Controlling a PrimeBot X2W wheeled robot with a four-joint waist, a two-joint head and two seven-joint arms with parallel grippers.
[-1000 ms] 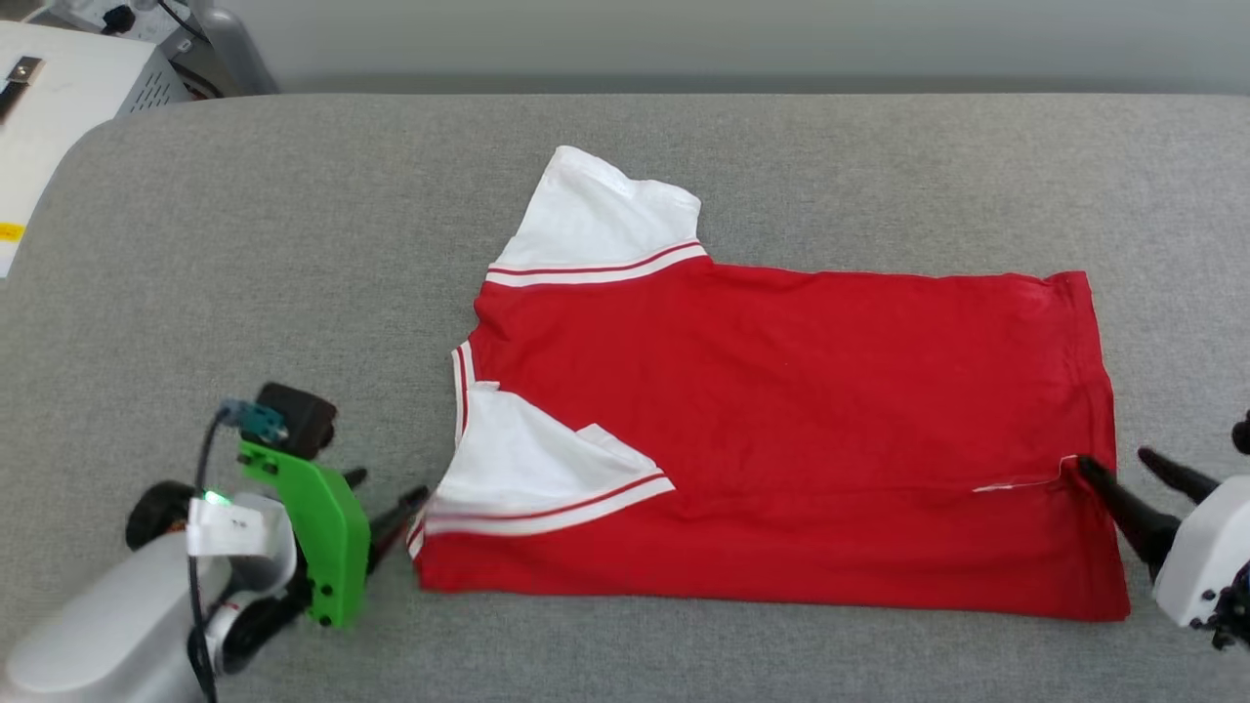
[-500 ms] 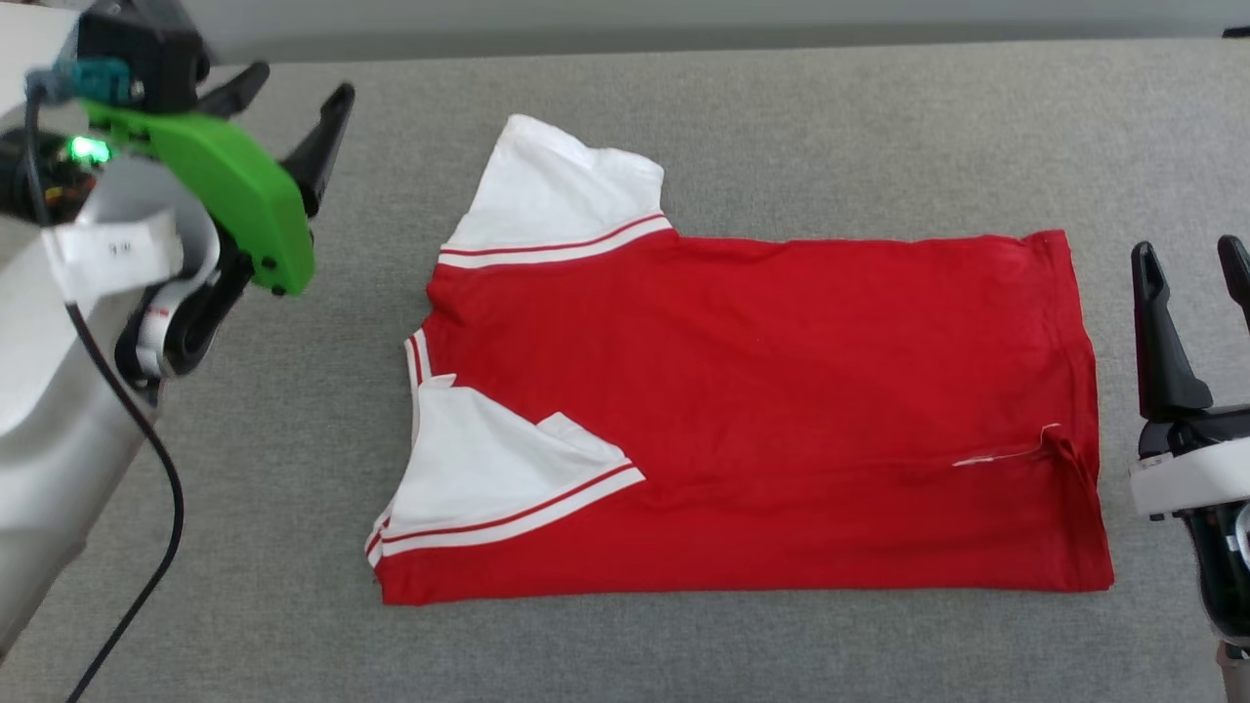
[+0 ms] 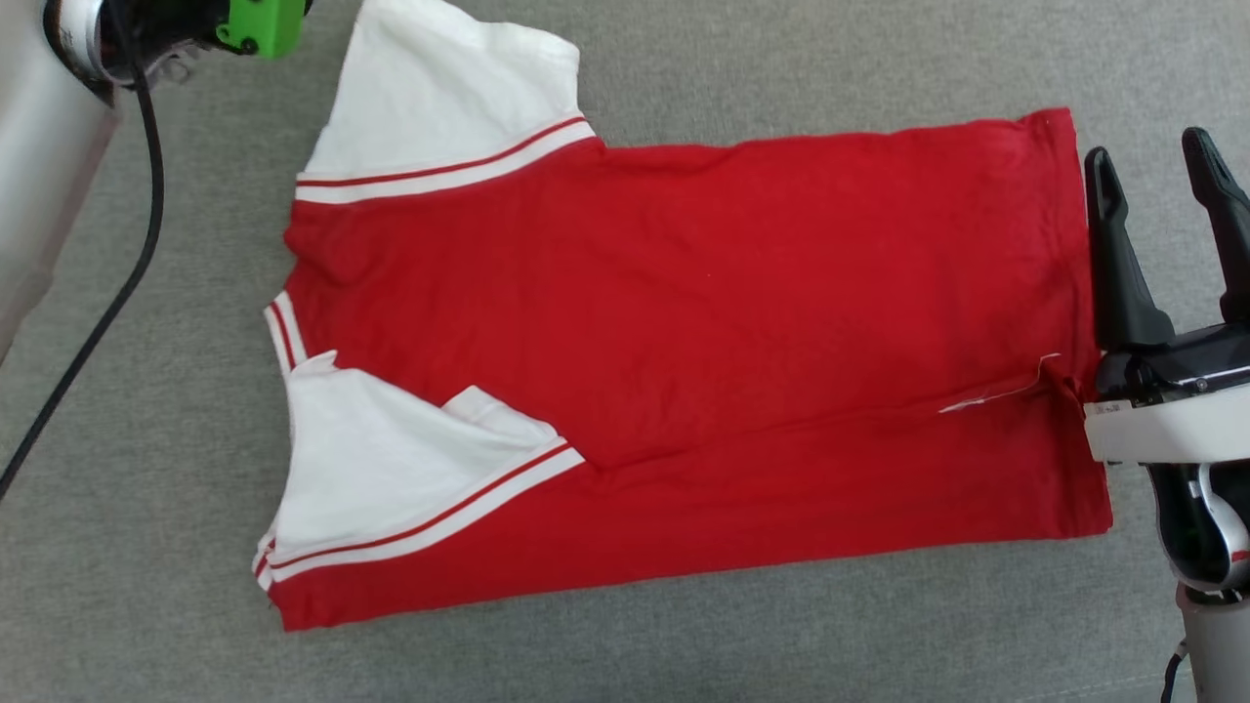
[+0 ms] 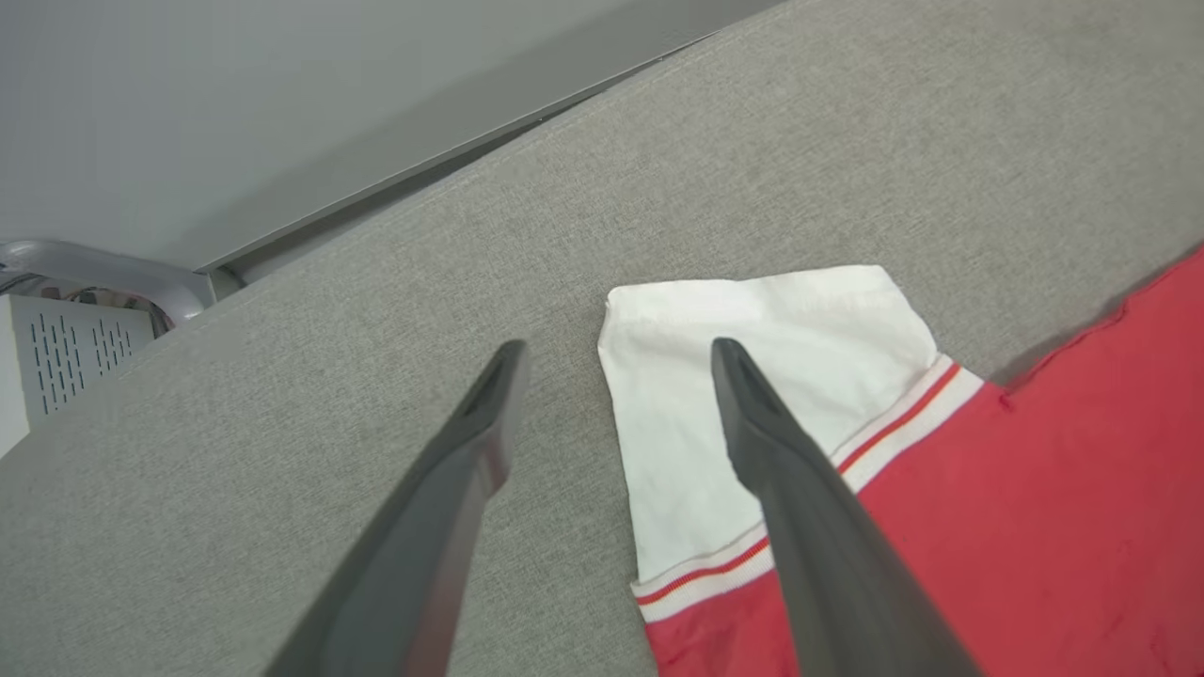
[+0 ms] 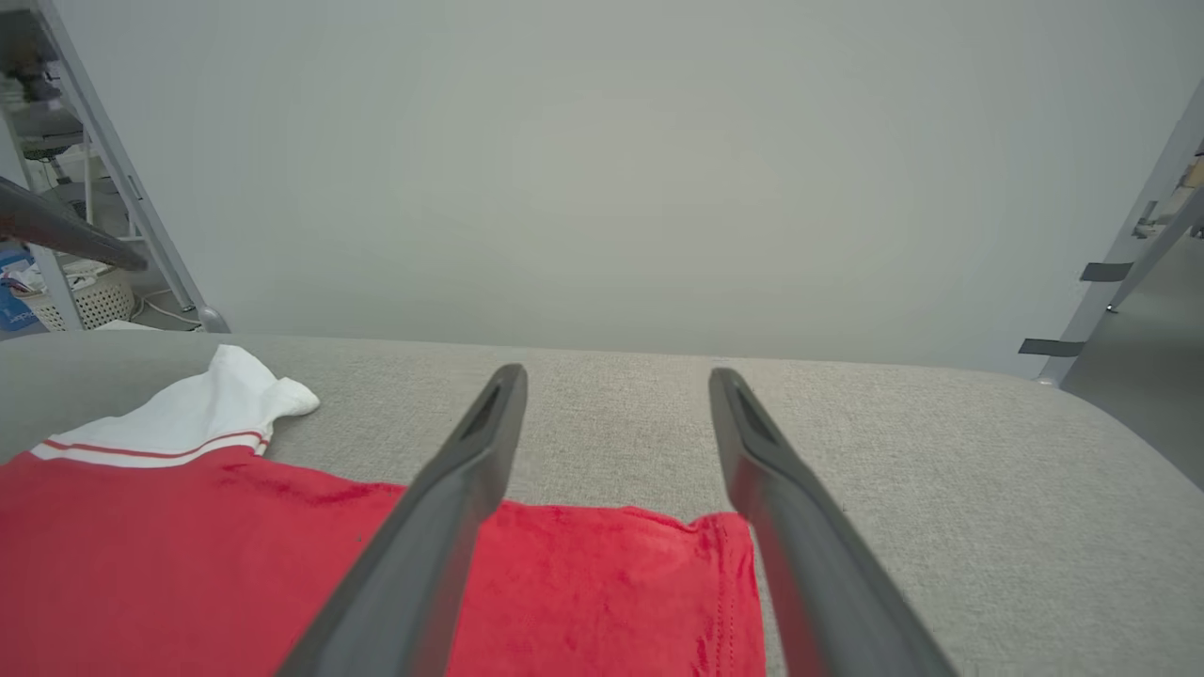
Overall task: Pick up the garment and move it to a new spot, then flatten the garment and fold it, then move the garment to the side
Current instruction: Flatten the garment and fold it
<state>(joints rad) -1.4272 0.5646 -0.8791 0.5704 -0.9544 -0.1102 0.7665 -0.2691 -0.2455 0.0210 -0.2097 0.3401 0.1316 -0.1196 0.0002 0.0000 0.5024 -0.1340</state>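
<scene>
Garment (image 3: 703,371): red jersey with white sleeves, folded lengthwise, flat on grey padded surface (image 3: 684,654), centre of the head view.
Hem (image 3: 1069,293) at frame right, sleeves at frame left; upper sleeve (image 3: 439,98) juts toward the top left, lower sleeve (image 3: 391,469) lies folded over the red body at lower left. Right gripper (image 3: 1147,146), right edge of frame just beside the hem: fingers spread, empty. Left gripper (image 4: 618,348), left wrist view: fingers spread, empty, one finger over the upper sleeve.

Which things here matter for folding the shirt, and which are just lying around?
For the job: red jersey; grey padded table under it.
Lying about: white basket; vented white box.
</scene>
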